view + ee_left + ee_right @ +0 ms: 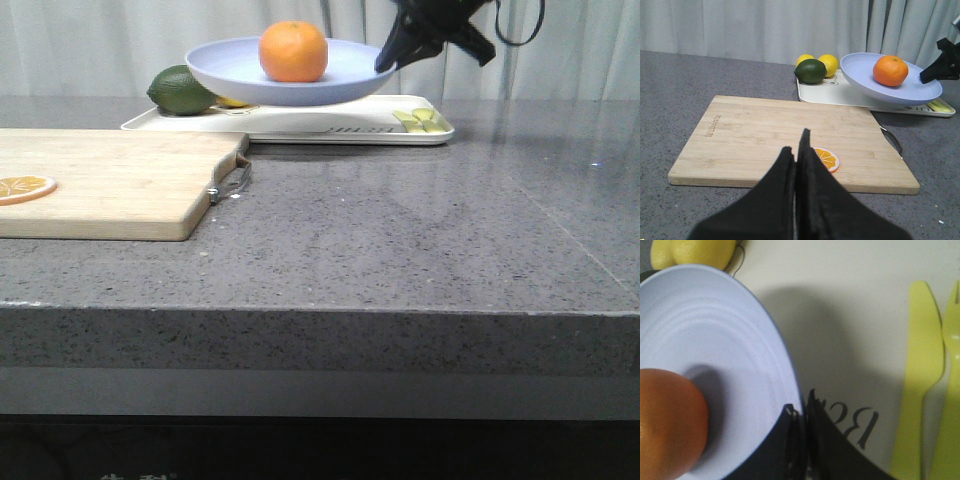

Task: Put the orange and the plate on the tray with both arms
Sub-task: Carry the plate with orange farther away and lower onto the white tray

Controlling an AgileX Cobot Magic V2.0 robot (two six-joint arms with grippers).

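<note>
The right gripper point(390, 62) was clamped on the rim of the plate point(230, 68), holding it tilted in the air above the tray point(300, 125) — the orange point(293, 51) sat inside the plate. The left gripper point(797, 145) had its fingers pressed together on nothing, hovering short of the cutting board point(755, 135). An avocado point(811, 71) and lemons point(827, 62) lay on the tray's far end.

Grey stone table point(400, 240): cutting board point(110, 180), tray point(330, 127).
</note>
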